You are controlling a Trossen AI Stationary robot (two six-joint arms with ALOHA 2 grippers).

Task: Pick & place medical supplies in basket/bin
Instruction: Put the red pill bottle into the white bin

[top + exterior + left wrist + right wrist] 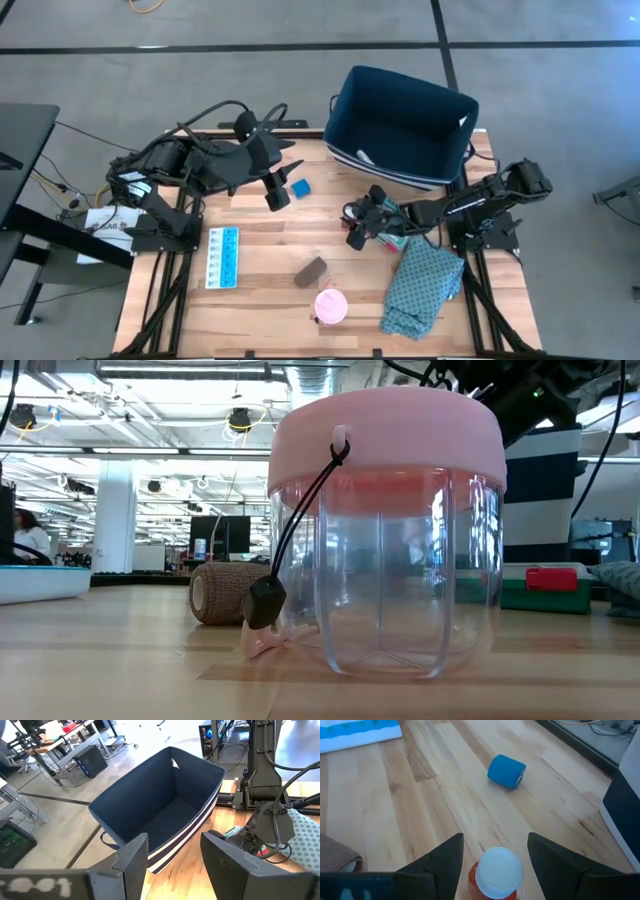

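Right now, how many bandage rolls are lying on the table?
2. A blue roll lies beside the left gripper; a brown roll lies mid-table, near the pink-lidded jar. Others may hide under the cloth.

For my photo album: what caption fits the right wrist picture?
Open fingers flank a white-capped red bottle; blue roll beyond.

**The room around our table**

We see a grey concrete floor (560,50) crossed by dark seam lines, and a black desk (20,130) standing beside the wooden table (260,300). Across the tabletop we look into a wide open hall: white columns (115,510), exposed ceiling ducts and pipes (190,372), hanging lamps (238,420), and dark monitors (222,535) on distant workbenches.
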